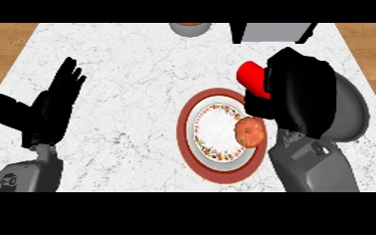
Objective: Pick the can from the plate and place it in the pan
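— Where is your right hand (294, 92), and what does it hold?

— My right hand is at the right side of the view, above the right rim of the plate (192, 129) and partly over the pan (352, 109); my fingers are curled round the can (252, 77); the can is red, and only its upper left part shows beside my palm, the rest is hidden by the hand.

— So the can is not on the plate?

— It is in my hand, off the plate, near the left edge of the dark grey pan; I cannot tell if it touches the pan.

— What lies on the plate?

— A small orange pumpkin (249, 132) lies on the right part of the plate; the plate is white with a patterned ring and a red outer rim; it stands on the white marble counter (132, 79).

— And your left hand (58, 99)?

— It rests at the left side of the view; the fingers are straight and apart, pointing up; it holds nothing, and it is well apart from the plate.

— Anything else?

— At the far edge of the counter there is a grey bowl (191, 28); to the right of it is a grey box (275, 31) with dark sides, I cannot tell what it is.
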You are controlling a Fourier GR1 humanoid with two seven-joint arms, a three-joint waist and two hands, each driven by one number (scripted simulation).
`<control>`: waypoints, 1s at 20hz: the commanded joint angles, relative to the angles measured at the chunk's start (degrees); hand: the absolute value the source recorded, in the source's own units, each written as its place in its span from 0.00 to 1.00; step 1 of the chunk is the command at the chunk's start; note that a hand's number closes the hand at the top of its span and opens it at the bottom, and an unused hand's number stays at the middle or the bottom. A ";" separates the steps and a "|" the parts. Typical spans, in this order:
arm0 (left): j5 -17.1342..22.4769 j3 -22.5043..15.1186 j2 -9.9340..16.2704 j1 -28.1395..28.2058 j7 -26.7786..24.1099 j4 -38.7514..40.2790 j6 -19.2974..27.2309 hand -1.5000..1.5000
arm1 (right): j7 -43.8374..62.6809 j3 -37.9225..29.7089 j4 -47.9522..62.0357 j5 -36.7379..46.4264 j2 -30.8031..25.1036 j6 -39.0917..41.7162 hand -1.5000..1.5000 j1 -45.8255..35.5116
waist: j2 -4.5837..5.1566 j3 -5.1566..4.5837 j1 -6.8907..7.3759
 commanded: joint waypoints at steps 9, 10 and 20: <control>-1.82 -0.82 -1.64 0.23 -1.68 1.20 0.45 0.50 | -15.24 -20.75 5.54 -10.80 -11.05 -16.87 1.00 7.72 | 0.18 0.05 0.28; -0.74 -0.28 -1.36 -0.66 -1.28 1.85 -0.22 0.50 | -16.75 -27.61 4.67 -15.63 -16.02 -11.34 1.00 3.55 | 0.15 0.05 0.04; -2.41 -1.07 -2.60 1.07 -0.93 -0.05 0.77 0.50 | -37.04 -32.79 29.82 -24.20 -18.89 -28.77 1.00 6.17 | 0.22 0.04 0.56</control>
